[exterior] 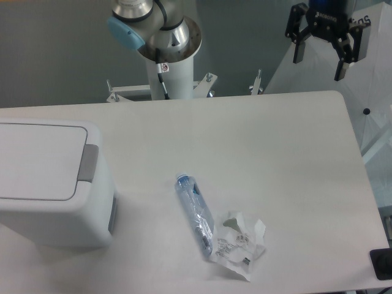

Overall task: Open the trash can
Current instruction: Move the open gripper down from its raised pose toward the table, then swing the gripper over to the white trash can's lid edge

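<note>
The trash can (46, 184) is a large boxy white bin at the left edge of the table. Its flat white lid (37, 160) is shut, and a grey push-tab (89, 163) sits on its right side. My gripper (320, 68) hangs high at the top right, above the table's far right corner and far from the bin. Its two black fingers are spread apart and hold nothing.
A clear plastic bottle (195, 211) with a blue cap lies on the white table (257, 141) near the middle front. Crumpled white wrapping (239, 244) lies beside its lower end. The arm's base column (171, 67) stands behind the table's far edge.
</note>
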Available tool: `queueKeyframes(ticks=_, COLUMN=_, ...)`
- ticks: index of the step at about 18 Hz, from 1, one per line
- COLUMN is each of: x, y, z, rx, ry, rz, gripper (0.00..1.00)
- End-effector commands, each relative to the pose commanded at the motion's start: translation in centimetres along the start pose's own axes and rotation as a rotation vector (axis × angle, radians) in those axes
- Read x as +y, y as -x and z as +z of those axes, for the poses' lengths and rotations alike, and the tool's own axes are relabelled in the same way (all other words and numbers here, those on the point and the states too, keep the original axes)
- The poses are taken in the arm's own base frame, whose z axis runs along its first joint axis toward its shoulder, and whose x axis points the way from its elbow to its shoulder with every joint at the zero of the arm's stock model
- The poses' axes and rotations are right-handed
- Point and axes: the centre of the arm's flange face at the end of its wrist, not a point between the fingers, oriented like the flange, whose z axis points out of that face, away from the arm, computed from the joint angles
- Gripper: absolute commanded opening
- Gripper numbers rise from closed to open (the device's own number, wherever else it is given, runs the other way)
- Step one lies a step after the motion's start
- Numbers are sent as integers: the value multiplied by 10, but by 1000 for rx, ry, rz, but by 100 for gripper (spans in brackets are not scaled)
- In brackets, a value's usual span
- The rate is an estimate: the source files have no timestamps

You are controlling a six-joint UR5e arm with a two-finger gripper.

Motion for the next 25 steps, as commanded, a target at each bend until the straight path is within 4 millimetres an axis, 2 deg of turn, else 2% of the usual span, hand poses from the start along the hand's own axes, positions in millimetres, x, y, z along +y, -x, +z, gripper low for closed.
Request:
queueKeyframes(ticks=6, x=-3, y=-3, z=1, rx=-1, ry=-3, rz=0, gripper=100)
queueKeyframes(ticks=8, x=-11, y=-3, z=4, rx=4, ry=-15, rz=-60, gripper=100)
queueKeyframes(ticks=10, x=-40, y=-3, z=7, rx=9, ry=-53, rz=-165, gripper=100)
queueKeyframes(ticks=12, x=-65, y=0, z=16, rx=12, ry=-73, rz=-348, gripper=100)
queueKeyframes(ticks=14, x=-106, y=1, z=29, rx=-14, ry=-103, rz=-439, gripper=100)
queueKeyframes(ticks=15, x=-119, y=2, z=37, rx=-27, ry=-114, rz=-470, gripper=100)
queueKeyframes(ticks=18, x=-144, y=0, z=38, rx=-42, ry=-149, rz=-593, gripper=100)
queueKeyframes(ticks=22, x=-187, y=-20, z=51, rx=15, ry=-168, rz=-696, gripper=100)
queueKeyframes(ticks=25, x=-224, y=-35, z=69, rx=68, ry=-176, rz=-776, gripper=100)
